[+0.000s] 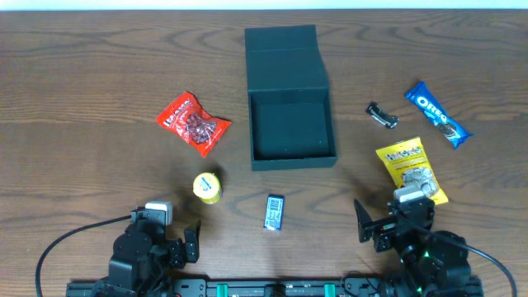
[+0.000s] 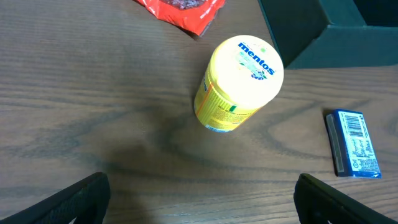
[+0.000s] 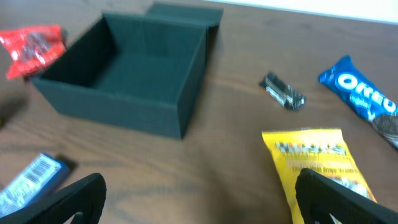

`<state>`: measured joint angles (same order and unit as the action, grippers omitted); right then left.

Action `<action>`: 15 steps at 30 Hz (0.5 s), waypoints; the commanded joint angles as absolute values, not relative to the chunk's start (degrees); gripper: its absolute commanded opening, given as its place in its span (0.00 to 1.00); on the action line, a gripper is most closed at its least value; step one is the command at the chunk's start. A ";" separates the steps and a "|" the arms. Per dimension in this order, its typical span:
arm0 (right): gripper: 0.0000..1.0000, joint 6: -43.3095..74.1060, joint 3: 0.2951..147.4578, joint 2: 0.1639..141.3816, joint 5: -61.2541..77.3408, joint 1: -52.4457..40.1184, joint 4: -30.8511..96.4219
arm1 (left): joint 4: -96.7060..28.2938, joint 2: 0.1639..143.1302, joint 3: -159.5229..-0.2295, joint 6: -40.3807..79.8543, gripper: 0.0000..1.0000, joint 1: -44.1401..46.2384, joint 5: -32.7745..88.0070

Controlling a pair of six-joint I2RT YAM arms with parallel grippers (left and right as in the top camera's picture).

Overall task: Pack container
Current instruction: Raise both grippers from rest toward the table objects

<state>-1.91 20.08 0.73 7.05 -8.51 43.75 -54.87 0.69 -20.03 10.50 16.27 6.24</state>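
From where I stood, the dark teal-green matte square box with its hinged flap lid (image 1: 293, 128) sat near the middle of the wooden table (image 1: 91, 74), on the far side from the arms. It was open and looked empty, the lid thrown back flat away from the robot. A red crinkly snack packet (image 1: 193, 124) lay off to its left. A small dark wrapped sweet (image 1: 382, 115) and a blue Oreo packet (image 1: 437, 114) lay to its right. The left gripper (image 2: 202, 202) hung low over the table with its jaws wide apart and nothing between them, a yellow round Mentos tub (image 2: 239, 84) just ahead of it and a small flat blue box (image 2: 353, 143) off to one side. The right gripper (image 3: 202, 202) was likewise spread wide and empty, near a yellow snack bag (image 3: 317, 165). I judged the box to be stiff board, light while unfilled, and matte enough not to slip in a pinch. Being so light, it would likely skate across the wood if nudged. The sensible hold seemed to be a pinch over a thin side wall at the rim. For closing, I would take the lid's free edge, since the flap would probably swing loosely on its hinge.
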 commanded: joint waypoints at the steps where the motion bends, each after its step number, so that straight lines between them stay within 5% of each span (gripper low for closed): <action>1: 0.99 0.58 19.77 0.56 8.64 -8.93 41.19 | -54.41 0.23 -19.73 10.96 0.95 16.10 8.69; 8: 0.99 13.47 22.57 4.97 10.07 -8.91 39.68 | -48.69 0.25 -20.99 12.29 0.95 16.12 9.08; 15: 0.99 14.33 35.81 22.22 9.87 -8.91 40.88 | -42.11 0.56 -25.54 14.20 0.95 16.10 8.62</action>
